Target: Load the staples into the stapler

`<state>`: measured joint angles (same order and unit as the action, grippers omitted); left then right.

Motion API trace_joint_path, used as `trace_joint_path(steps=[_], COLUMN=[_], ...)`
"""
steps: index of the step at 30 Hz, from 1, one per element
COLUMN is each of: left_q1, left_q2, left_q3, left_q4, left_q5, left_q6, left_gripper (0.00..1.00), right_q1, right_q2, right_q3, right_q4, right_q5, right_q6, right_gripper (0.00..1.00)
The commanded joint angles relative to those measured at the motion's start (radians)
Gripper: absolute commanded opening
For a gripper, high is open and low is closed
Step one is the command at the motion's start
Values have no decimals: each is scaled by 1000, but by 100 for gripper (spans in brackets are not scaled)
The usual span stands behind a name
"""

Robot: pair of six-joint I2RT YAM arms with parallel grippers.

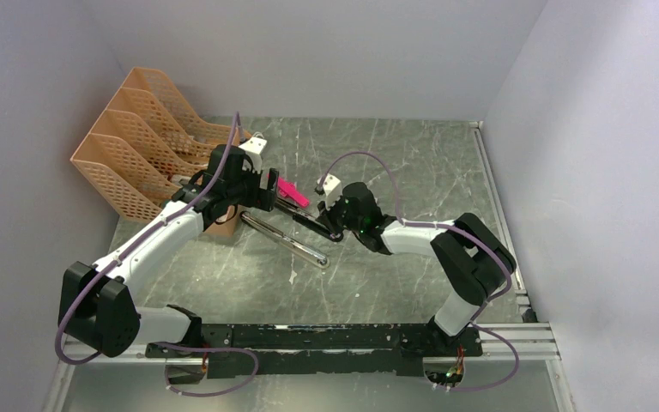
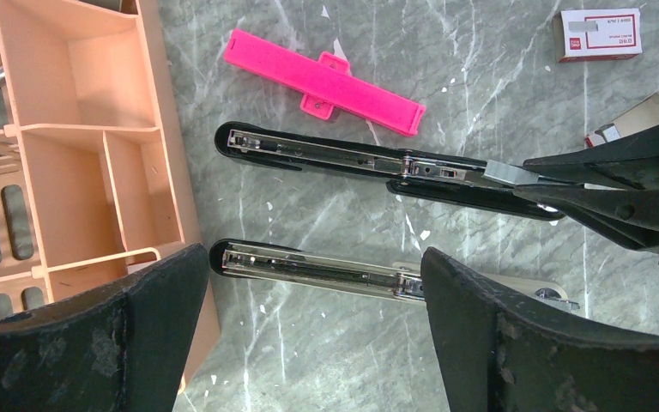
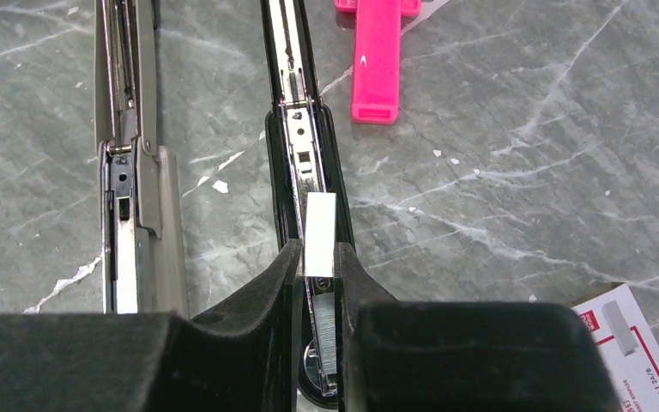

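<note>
Two long staplers lie hinged wide open on the table. The black one with the silver rail [image 3: 296, 129] [image 2: 352, 163] [image 1: 309, 221] is nearer the pink piece. The grey one [image 2: 309, 268] [image 3: 129, 189] [image 1: 287, 242] lies beside it. My right gripper [image 3: 317, 253] [image 2: 523, 176] [image 1: 333, 219] is shut on a short silvery strip of staples [image 3: 319, 225] [image 2: 506, 172], held in line over the hinge end of the black stapler's rail. My left gripper [image 2: 313, 343] [image 1: 262, 190] hovers open over the staplers' far ends, holding nothing.
A bright pink plastic piece [image 2: 322, 81] [image 3: 376, 60] [image 1: 293, 191] lies just beyond the staplers. The white staple box with red print [image 2: 596, 34] [image 3: 631, 343] sits near the right gripper. An orange mesh desk organizer [image 1: 137, 146] [image 2: 77, 146] stands on the left, close to the left gripper.
</note>
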<state>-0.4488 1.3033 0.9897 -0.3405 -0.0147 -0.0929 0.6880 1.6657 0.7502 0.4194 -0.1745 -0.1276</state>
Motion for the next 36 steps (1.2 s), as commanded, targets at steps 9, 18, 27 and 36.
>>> trace_joint_path(steps=[9,18,27,36], left_q1=[-5,-5,-5,-5], left_q2=[-9,-10,-13,-15], left_q3=[-13,-14,-14,-14], left_q4=[33,33,34,35], left_q5=[12,14,15,15], left_q6=[10,10,10,10], left_gripper=[98,98,98,98], right_q1=[-16,-19,-22,-22], right_q2=[29,39,48,44], right_q3=[48,59,69,71], right_q4=[-44,-58,-78,-86], right_q5=[-29,-58,-58,-61], right_q6=[-7,-12,-15,-18], right_gripper=[0,0,0,0])
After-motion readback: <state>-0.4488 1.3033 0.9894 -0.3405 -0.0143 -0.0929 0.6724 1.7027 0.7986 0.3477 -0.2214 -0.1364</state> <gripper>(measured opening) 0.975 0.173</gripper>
